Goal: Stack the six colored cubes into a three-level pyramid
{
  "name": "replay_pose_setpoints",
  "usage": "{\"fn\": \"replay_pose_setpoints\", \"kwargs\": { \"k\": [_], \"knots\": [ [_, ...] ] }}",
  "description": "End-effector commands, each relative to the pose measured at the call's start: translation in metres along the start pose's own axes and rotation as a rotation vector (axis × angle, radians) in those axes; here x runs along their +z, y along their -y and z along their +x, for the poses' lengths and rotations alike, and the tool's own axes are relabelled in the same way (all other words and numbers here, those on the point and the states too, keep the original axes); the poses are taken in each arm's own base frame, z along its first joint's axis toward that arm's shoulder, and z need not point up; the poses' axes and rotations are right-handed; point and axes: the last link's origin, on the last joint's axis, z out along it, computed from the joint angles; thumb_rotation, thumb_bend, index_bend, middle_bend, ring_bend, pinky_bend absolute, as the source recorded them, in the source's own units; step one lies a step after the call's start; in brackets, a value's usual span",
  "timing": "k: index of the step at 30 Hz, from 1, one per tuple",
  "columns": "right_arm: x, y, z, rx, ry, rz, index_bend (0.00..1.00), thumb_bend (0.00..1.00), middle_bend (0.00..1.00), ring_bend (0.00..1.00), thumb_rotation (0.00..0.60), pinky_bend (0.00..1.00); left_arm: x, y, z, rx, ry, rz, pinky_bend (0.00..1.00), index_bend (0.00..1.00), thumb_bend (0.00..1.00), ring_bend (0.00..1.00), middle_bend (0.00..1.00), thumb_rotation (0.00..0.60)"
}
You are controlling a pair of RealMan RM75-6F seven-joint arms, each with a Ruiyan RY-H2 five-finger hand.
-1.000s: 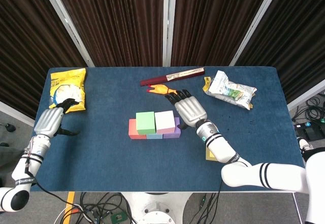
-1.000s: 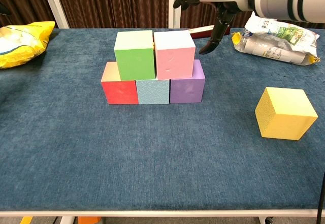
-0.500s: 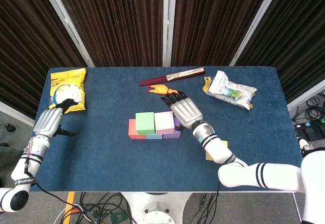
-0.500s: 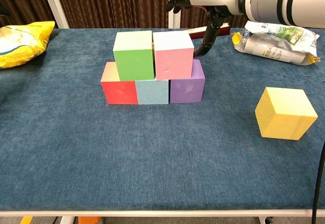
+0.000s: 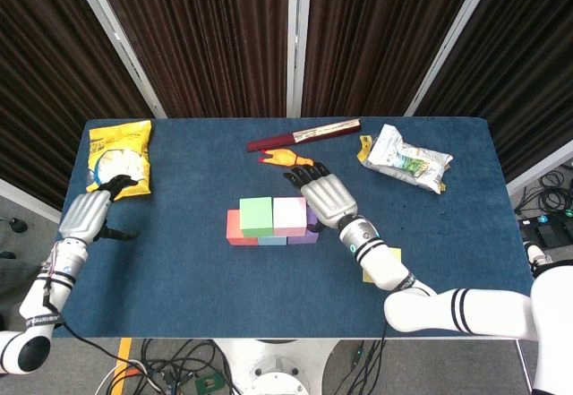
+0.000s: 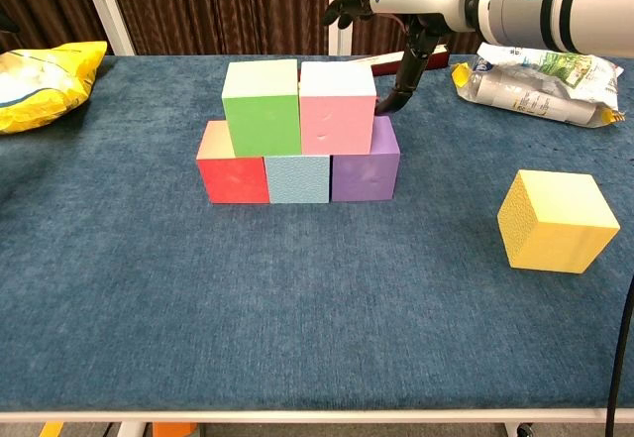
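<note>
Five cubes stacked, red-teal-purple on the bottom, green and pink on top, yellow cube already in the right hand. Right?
Not quite. The yellow cube is not in the right hand; it sits alone on the blue table, to the right of the stack, as the chest view shows. The rest holds: red cube, teal cube and purple cube below, green cube and pink cube above.

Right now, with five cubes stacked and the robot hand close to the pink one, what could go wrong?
The right robot hand has a fingertip right beside the pink cube, so a small push could slide that cube off the purple cube and light blue cube.

The yellow cube sits apart on the right. Setting it on the pink and green cube could topple the pile if it lands off centre.
</note>
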Motion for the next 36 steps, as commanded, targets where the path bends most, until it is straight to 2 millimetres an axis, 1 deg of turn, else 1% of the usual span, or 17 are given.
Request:
{"fn": "replay_pose_setpoints", "kwargs": {
  "k": [1, 6, 8, 10, 12, 15, 19, 22, 25, 28, 30, 36],
  "knots": [
    [-0.002, -0.001, 0.0, -0.002, 0.0, -0.001, 0.0, 0.06, 0.05, 0.0, 0.6, 0.0, 0.0, 0.0, 0.0, 0.0, 0.0, 0.001, 0.34, 0.2, 0.0, 0.17, 0.11, 0.6],
    [-0.015, -0.009, 0.007, -0.006, -0.026, -0.006, 0.0, 0.06, 0.06, 0.0, 0.6, 0.0, -0.001, 0.0, 0.001, 0.0, -0.003, -0.002, 0.34, 0.2, 0.0, 0.17, 0.11, 0.6],
    [-0.025, -0.017, 0.011, -0.007, -0.044, -0.014, 0.0, 0.06, 0.06, 0.0, 0.6, 0.0, -0.002, 0.0, 0.002, -0.001, -0.007, -0.002, 0.34, 0.2, 0.0, 0.17, 0.11, 0.6],
    [-0.041, -0.027, 0.014, -0.009, -0.058, -0.025, 0.0, 0.07, 0.09, 0.0, 0.6, 0.0, -0.003, 0.0, 0.002, -0.001, -0.009, 0.0, 0.34, 0.2, 0.0, 0.17, 0.11, 0.6],
    [-0.057, -0.036, 0.013, -0.006, -0.061, -0.04, 0.0, 0.07, 0.14, 0.0, 0.6, 0.0, -0.003, 0.001, 0.003, -0.001, -0.012, 0.002, 0.34, 0.2, 0.0, 0.17, 0.11, 0.6],
    [-0.087, -0.052, 0.007, 0.025, -0.033, -0.08, 0.0, 0.07, 0.19, 0.0, 0.6, 0.0, -0.003, 0.001, 0.003, -0.002, -0.015, 0.0, 0.34, 0.2, 0.0, 0.17, 0.11, 0.6],
    [-0.126, -0.069, -0.008, 0.092, 0.017, -0.132, 0.0, 0.06, 0.22, 0.0, 0.6, 0.0, -0.003, -0.002, 0.002, 0.003, -0.012, -0.009, 0.34, 0.2, 0.0, 0.17, 0.11, 0.6],
    [-0.15, -0.078, -0.021, 0.139, 0.042, -0.156, 0.0, 0.05, 0.22, 0.0, 0.6, 0.0, -0.001, -0.004, 0.002, 0.006, -0.01, -0.015, 0.34, 0.2, 0.0, 0.17, 0.11, 0.6],
    [-0.168, -0.085, -0.038, 0.175, 0.055, -0.18, 0.0, 0.04, 0.22, 0.0, 0.6, 0.0, 0.0, -0.004, 0.0, 0.006, -0.001, -0.016, 0.34, 0.2, 0.0, 0.17, 0.11, 0.6],
    [-0.177, -0.086, -0.055, 0.234, 0.062, -0.195, 0.0, 0.03, 0.22, 0.0, 0.6, 0.0, 0.001, -0.005, -0.002, 0.008, 0.001, -0.019, 0.34, 0.2, 0.0, 0.17, 0.11, 0.6],
    [-0.179, -0.088, -0.062, 0.25, 0.052, -0.204, 0.0, 0.01, 0.21, 0.0, 0.6, 0.0, 0.002, -0.007, -0.003, 0.006, 0.002, -0.023, 0.34, 0.2, 0.0, 0.17, 0.11, 0.6],
    [-0.175, -0.093, -0.083, 0.232, 0.024, -0.224, 0.0, 0.0, 0.21, 0.0, 0.6, 0.0, 0.003, -0.01, -0.001, 0.004, -0.008, -0.033, 0.34, 0.2, 0.0, 0.17, 0.11, 0.6]
  ]
}}
